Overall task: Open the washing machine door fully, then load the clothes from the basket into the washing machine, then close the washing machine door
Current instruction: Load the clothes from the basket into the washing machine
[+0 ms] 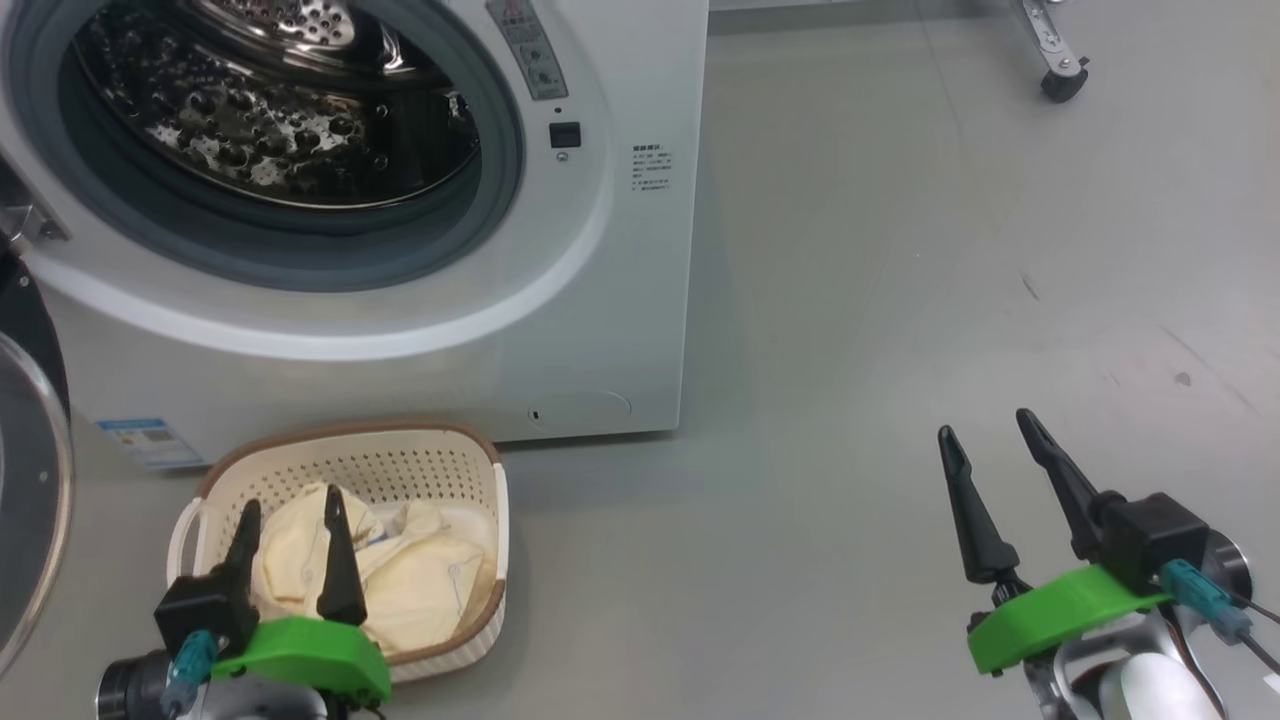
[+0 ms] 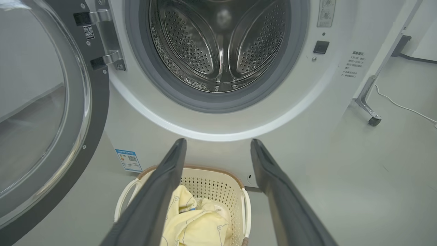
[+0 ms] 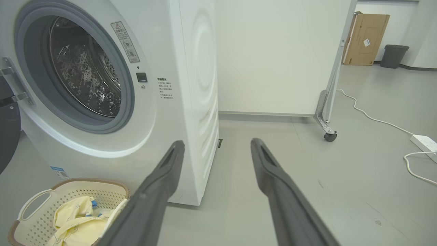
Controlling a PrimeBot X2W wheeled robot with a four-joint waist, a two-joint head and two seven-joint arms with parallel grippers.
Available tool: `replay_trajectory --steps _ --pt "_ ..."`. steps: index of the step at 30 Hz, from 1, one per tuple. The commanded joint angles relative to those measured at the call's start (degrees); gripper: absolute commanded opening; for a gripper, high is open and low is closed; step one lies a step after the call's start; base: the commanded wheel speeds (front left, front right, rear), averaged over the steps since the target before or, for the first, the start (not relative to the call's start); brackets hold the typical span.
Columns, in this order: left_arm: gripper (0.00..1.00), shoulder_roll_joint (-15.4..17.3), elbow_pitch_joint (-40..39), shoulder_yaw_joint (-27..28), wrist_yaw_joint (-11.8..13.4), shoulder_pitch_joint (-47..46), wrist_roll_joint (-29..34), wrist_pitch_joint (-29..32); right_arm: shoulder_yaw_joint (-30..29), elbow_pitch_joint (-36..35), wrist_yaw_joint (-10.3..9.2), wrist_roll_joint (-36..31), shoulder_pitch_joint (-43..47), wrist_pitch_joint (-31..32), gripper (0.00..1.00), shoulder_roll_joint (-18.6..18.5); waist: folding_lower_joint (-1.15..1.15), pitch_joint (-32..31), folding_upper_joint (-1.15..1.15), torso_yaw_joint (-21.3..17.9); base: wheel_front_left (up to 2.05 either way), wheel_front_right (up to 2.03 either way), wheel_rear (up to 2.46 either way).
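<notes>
The white washing machine [image 1: 590, 320] stands with its steel drum [image 1: 270, 110] exposed. Its black-rimmed glass door [image 1: 25, 470] is swung out to the left, also seen in the left wrist view as the door [image 2: 44, 112]. On the floor in front sits the cream basket [image 1: 400, 465] holding pale yellow clothes [image 1: 420, 575]. My left gripper [image 1: 290, 510] hovers open above the basket's near side, fingers apart over the clothes [image 2: 194, 222]. My right gripper [image 1: 990, 430] is open over bare floor, far right of the basket [image 3: 44, 218].
A rolling white partition with a castor [image 3: 330, 136] stands right of the machine. A white cable and power strip [image 3: 423, 141] lie on the floor beyond it. A cardboard box [image 3: 365, 39] and grey bin [image 3: 392, 56] stand far back.
</notes>
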Motion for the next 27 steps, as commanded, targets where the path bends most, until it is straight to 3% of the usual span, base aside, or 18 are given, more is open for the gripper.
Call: replay_trajectory --steps 1,9,27 --pt "1.0 1.3 -2.0 1.9 0.2 -2.5 0.2 -1.0 1.3 -1.8 -0.01 0.1 -2.2 -0.8 1.0 -0.5 0.0 0.1 0.0 0.0 1.33 -1.33 0.0" --pt "1.0 1.4 -1.7 1.7 0.5 -2.9 0.1 -1.9 1.4 -1.7 -0.01 0.1 -2.6 -1.2 1.0 -0.5 0.0 0.4 0.0 0.2 0.72 -0.72 0.0" --pt "1.0 1.6 -0.7 1.1 1.5 -3.1 -0.1 -2.4 1.4 -1.0 -0.01 0.2 -2.7 -1.2 1.0 -0.5 0.0 0.2 0.0 0.7 0.01 -0.01 0.0"
